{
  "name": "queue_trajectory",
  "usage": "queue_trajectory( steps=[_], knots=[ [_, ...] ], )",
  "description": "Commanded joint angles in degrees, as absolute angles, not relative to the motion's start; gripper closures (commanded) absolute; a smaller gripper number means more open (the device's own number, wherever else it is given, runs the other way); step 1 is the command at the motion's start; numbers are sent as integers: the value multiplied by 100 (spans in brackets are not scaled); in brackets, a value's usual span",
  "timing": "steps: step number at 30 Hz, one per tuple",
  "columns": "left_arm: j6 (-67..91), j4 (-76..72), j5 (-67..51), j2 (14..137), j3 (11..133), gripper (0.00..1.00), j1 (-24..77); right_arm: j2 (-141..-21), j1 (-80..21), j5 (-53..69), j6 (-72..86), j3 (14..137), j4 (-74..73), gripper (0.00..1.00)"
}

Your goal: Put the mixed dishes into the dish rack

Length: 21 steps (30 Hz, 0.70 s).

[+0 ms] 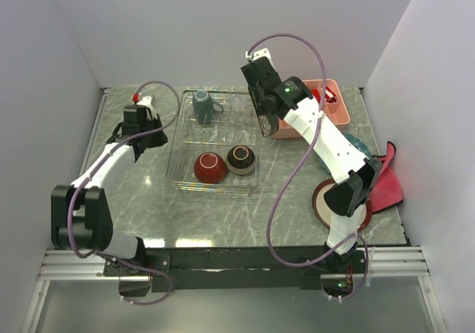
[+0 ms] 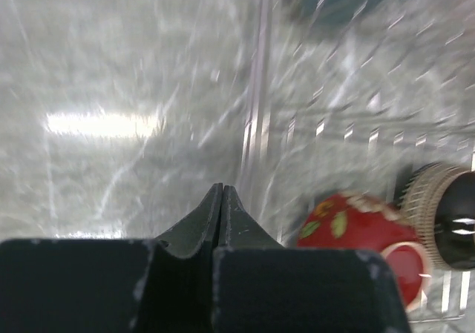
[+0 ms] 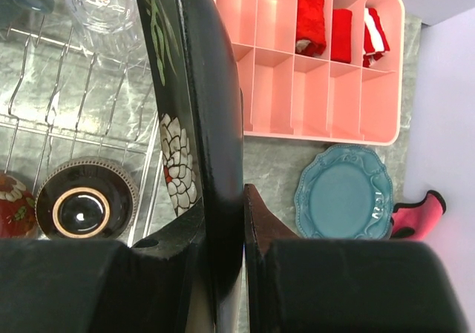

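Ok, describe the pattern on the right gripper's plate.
Black square plate: white flowers, green leaves; right wrist view.

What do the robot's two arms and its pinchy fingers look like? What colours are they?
The left arm and right arm both have white shells with chunky black joints. A thin purple cable loops along each one. A tiny green light glows on the right arm. The left gripper and right gripper have black fingers that taper to points.
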State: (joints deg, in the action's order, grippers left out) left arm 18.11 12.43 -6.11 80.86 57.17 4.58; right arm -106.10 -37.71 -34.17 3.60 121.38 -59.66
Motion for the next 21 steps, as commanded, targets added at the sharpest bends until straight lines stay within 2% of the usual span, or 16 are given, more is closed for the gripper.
queue_trajectory(
  steps=[1, 10, 21],
  knots=[
    [1784, 1354, -729, 8314, 5564, 99, 483, -10441, -3753, -3928, 475, 12533, -5335, 100],
    [1784, 1389, -1107, 8534, 5449, 99, 834, -10617, -3753, -3876, 764, 12542, -5502, 100],
    [1942, 1380, -1354, 7902, 4879, 99, 1327, -10652, -3727, -3911, 651, 12498, -5502, 100]
  ],
)
